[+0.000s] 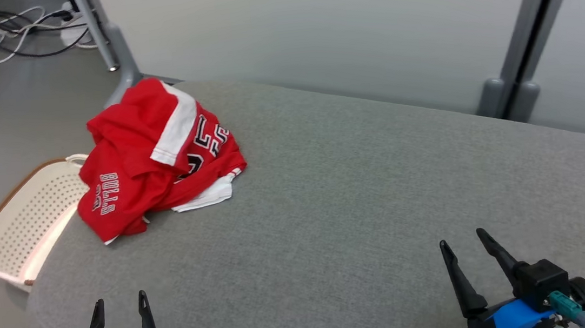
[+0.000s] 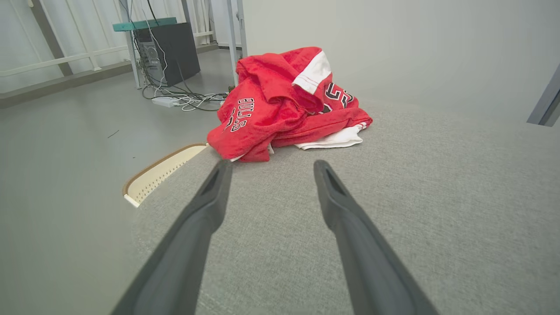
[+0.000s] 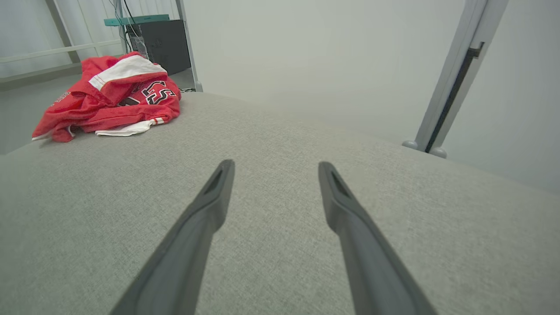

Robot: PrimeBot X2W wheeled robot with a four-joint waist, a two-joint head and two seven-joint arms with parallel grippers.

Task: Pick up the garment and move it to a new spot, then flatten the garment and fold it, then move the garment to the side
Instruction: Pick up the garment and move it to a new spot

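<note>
A crumpled red garment [image 1: 150, 157] with white trim and black lettering lies in a heap at the far left corner of the grey fabric surface [image 1: 361, 195]. It also appears in the left wrist view [image 2: 280, 105] and in the right wrist view [image 3: 109, 98]. My left gripper [image 1: 120, 300] is open near the front left edge, well short of the garment, with nothing between its fingers. My right gripper [image 1: 462, 238] is open at the front right, far from the garment and empty.
A cream perforated basket [image 1: 26, 219] with a brown rim sits on the floor beside the surface's left edge, just under the garment. Cables [image 1: 6, 31] and a metal stand leg [image 1: 105, 37] lie beyond. A grey post [image 1: 524, 36] stands at the back right.
</note>
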